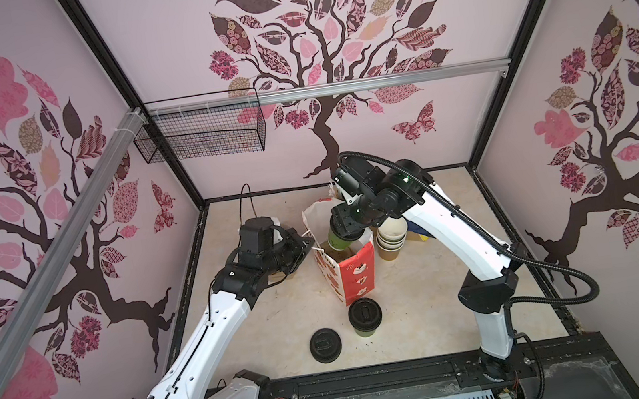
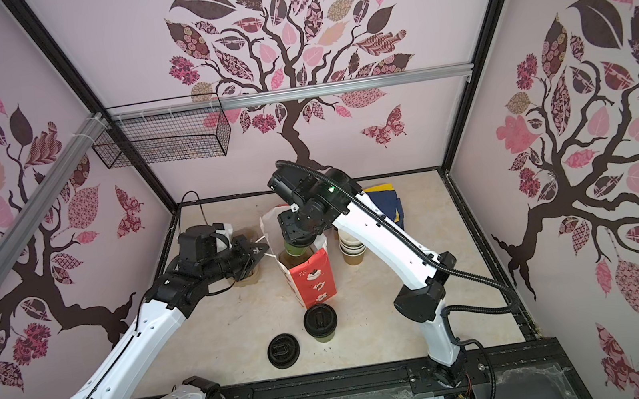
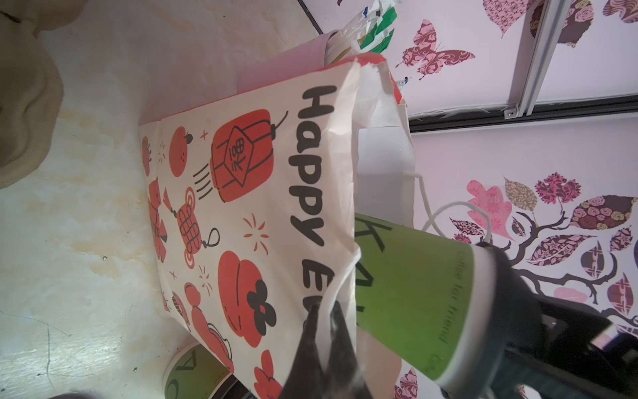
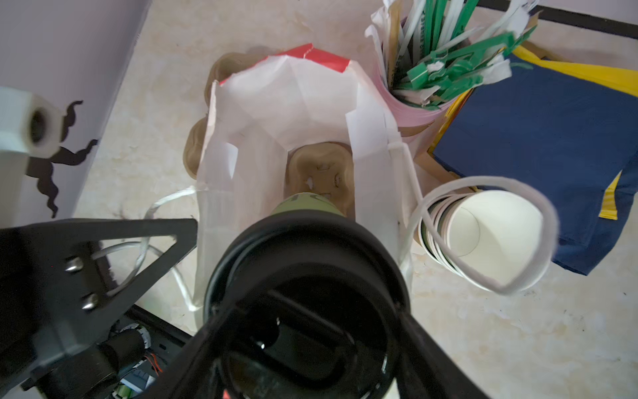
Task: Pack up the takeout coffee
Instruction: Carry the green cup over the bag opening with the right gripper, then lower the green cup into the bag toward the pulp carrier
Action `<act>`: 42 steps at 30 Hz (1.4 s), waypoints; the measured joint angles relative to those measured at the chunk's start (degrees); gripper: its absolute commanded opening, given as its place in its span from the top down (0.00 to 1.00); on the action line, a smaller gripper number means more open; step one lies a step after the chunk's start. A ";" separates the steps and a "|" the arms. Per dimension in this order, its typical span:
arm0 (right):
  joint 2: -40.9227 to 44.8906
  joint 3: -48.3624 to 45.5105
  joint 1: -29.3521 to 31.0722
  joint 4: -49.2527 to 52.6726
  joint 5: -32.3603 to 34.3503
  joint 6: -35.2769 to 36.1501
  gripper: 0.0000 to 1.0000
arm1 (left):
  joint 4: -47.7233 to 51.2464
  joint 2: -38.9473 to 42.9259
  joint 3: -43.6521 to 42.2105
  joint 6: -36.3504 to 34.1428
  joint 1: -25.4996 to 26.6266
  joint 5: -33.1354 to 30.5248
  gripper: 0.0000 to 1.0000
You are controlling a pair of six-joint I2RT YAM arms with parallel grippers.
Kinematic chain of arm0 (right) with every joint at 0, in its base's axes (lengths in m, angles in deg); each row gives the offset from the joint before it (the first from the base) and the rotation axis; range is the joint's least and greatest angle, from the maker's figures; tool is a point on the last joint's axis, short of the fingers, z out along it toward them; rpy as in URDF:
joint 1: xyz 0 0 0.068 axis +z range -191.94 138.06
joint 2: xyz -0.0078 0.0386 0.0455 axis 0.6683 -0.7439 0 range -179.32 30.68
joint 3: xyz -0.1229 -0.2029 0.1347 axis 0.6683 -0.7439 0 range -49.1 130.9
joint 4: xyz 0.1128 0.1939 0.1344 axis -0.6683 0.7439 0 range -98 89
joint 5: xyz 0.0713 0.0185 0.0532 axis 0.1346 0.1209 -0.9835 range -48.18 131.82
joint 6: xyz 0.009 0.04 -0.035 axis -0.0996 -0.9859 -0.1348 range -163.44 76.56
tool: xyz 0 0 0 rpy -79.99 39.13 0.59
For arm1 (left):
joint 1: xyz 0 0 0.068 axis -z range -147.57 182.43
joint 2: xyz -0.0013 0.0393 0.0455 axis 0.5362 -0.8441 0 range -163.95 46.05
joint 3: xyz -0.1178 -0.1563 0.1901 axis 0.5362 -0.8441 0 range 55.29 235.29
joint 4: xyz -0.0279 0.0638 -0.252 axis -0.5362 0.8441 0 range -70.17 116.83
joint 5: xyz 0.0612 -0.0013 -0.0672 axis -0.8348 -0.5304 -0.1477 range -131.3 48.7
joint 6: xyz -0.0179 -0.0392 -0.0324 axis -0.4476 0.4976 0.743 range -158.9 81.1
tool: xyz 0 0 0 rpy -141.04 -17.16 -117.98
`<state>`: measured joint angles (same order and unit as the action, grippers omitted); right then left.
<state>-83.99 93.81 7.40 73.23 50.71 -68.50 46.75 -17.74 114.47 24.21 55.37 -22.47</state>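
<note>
Two right fingers (image 4: 431, 352) clasp a lidded paper cup (image 3: 414, 293) at its rim, partly inside the bag (image 3: 241, 207); probably light, crushable lower down. Left fingers (image 3: 340, 345) pinch the bag's edge. Second cup (image 1: 365, 318) stands on the tabletop (image 1: 283, 318).

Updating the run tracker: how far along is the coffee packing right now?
Done: pulp cup carrier sits at the bottom of the paper bag. In hand: left gripper pinches the bag's rim open; right gripper holds a lidded green cup by its lid, base inside the bag mouth. Remaining: second lidded cup stands on the table, beside a loose black lid.
</note>
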 measured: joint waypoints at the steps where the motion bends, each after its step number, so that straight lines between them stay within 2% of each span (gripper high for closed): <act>1: -0.68 0.00 0.20 0.22 0.37 0.09 0.31 | -0.26 0.28 -0.20 0.37 0.07 -0.35 1.00; 14: -3.30 -1.99 1.11 -0.50 -0.39 4.96 0.31 | -0.98 -0.04 -0.35 -0.59 0.11 -0.98 1.00; 19: -4.26 -5.38 1.16 -0.22 -0.63 4.98 0.31 | -0.83 -0.61 -0.35 -1.60 0.11 -0.57 1.00; 32: -8.87 -5.16 1.16 0.98 -0.57 4.96 0.30 | -0.59 -1.75 -0.26 -3.43 0.11 1.16 1.00; 42: -9.07 -5.18 1.16 0.98 -0.59 5.44 0.30 | -0.52 -3.10 0.04 -4.44 0.11 2.32 1.00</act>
<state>-93.06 88.63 8.56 74.21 50.12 -63.06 46.23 -20.85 114.52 19.77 55.48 -20.15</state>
